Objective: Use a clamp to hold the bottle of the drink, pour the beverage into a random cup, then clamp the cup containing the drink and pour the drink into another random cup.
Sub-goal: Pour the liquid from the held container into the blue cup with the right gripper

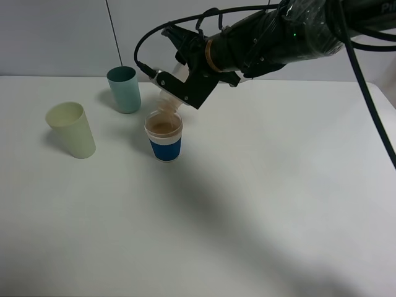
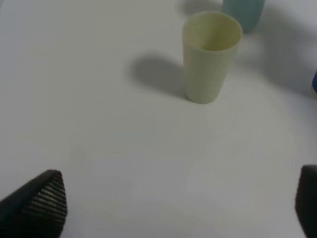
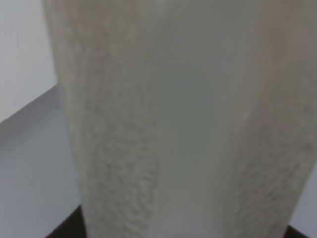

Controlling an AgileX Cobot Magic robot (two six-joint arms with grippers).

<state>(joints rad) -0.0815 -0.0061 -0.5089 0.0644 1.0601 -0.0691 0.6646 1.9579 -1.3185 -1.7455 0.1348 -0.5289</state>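
Observation:
The clamp, my right gripper, reaches in from the upper right and is shut on the bottle. The bottle is tipped mouth-down over the cup with the blue sleeve. Pale tan beverage lies in that cup, close to its rim. Up close in the right wrist view, the translucent bottle fills most of the picture. Left of the blue cup stands the pale yellow-green tumbler, upright and empty. My left gripper is open over bare table short of that tumbler, with nothing between its black fingertips.
A teal tumbler stands upright behind the blue-sleeved cup and to its left, near the back of the white table. The right arm's black cables hang over the table's right side.

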